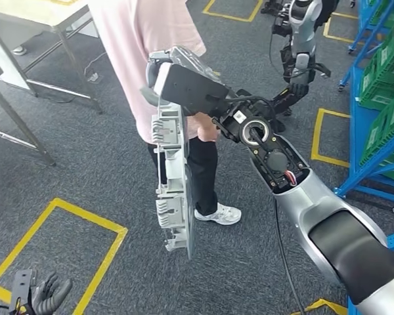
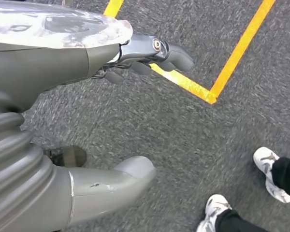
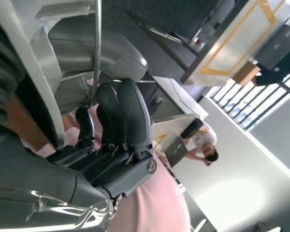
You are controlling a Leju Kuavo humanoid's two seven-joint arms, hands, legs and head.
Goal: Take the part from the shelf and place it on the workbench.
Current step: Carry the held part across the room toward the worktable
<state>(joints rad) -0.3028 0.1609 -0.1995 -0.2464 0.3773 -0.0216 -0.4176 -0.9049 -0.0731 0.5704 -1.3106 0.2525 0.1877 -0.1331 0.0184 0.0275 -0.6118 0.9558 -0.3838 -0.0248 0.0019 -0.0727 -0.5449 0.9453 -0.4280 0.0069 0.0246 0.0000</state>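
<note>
The right hand (image 1: pixel 185 85) is raised in front of the robot, its dark fingers (image 3: pixel 125 116) curled round the upper end of the part (image 1: pixel 174 177), which it holds clear of the floor; the part is a long, pale grey ribbed casting that hangs with its long axis close to upright, top end in the hand and lower end pointing down at the floor, its thin edge turned towards the head camera; the left hand (image 1: pixel 48 293) hangs low beside the robot, fingers loosely curved and apart with nothing in them; just behind the part stands a person (image 1: pixel 150 46) in a pink top, dark trousers and white shoes (image 1: pixel 220 214); the floor (image 1: pixel 86 170) is dark grey carpet marked with yellow tape rectangles (image 1: pixel 56 252); a blue shelf (image 1: pixel 378 111) with green bins stands on the right, and a pale worktop (image 1: pixel 31 13) on metal legs stands at the far left.
</note>
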